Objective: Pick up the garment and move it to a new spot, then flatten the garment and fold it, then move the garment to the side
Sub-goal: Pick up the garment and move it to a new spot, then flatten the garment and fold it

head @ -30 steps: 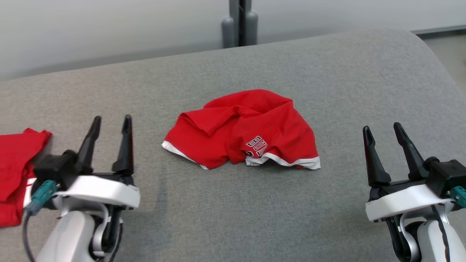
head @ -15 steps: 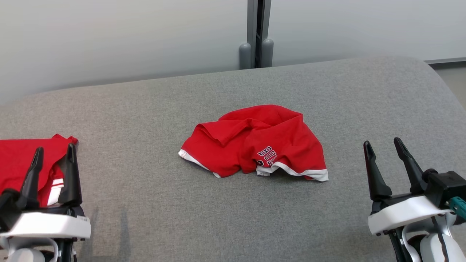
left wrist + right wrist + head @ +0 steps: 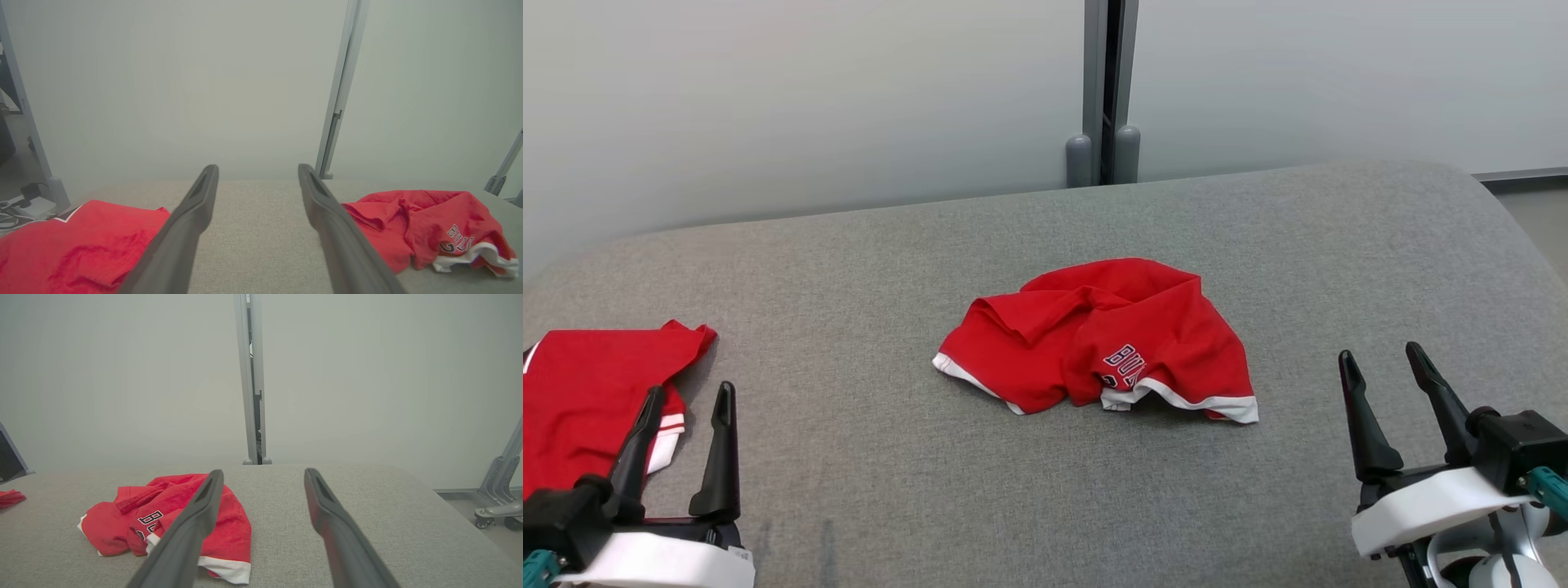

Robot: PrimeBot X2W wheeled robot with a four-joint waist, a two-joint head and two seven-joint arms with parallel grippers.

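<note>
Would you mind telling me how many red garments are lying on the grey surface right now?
2. A crumpled red garment lies at the centre of the grey surface; a flatter red garment lies at its left edge, partly cut off by the frame.

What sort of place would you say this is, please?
Probably an indoor test lab for garment folding: a grey cloth-covered table, pale partition panels with a metal post, and a crumpled red garment.
</note>
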